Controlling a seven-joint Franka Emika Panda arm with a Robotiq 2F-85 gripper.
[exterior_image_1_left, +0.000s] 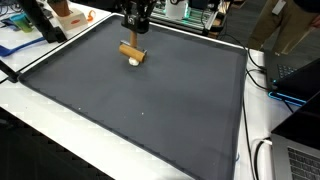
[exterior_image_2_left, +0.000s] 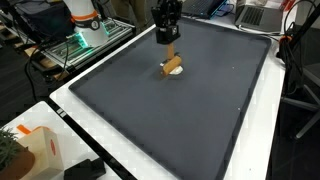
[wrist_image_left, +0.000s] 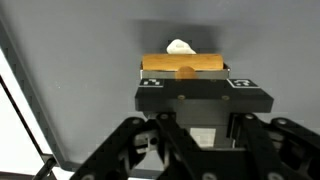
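Observation:
My gripper (exterior_image_1_left: 134, 32) hangs over the far part of a dark grey mat (exterior_image_1_left: 150, 110). A short brown wooden piece (exterior_image_1_left: 131, 42) sticks down from between its fingers, so it looks shut on that piece; this also shows in an exterior view (exterior_image_2_left: 171, 52). Right under it is the wooden roller of the held tool, with a small white object (exterior_image_1_left: 135, 62) touching it, seen in both exterior views (exterior_image_2_left: 173, 68). In the wrist view the roller (wrist_image_left: 160, 65) lies crosswise just past the gripper body, with the white object (wrist_image_left: 180, 46) behind it. The fingertips are hidden there.
The mat lies on a white table (exterior_image_1_left: 60, 110). Orange and blue items (exterior_image_1_left: 65, 15) stand past one corner. Cables and equipment (exterior_image_2_left: 85, 35) sit beyond one edge, and a laptop (exterior_image_1_left: 300, 160) and cables beyond another. A white and orange box (exterior_image_2_left: 40, 150) stands near a front corner.

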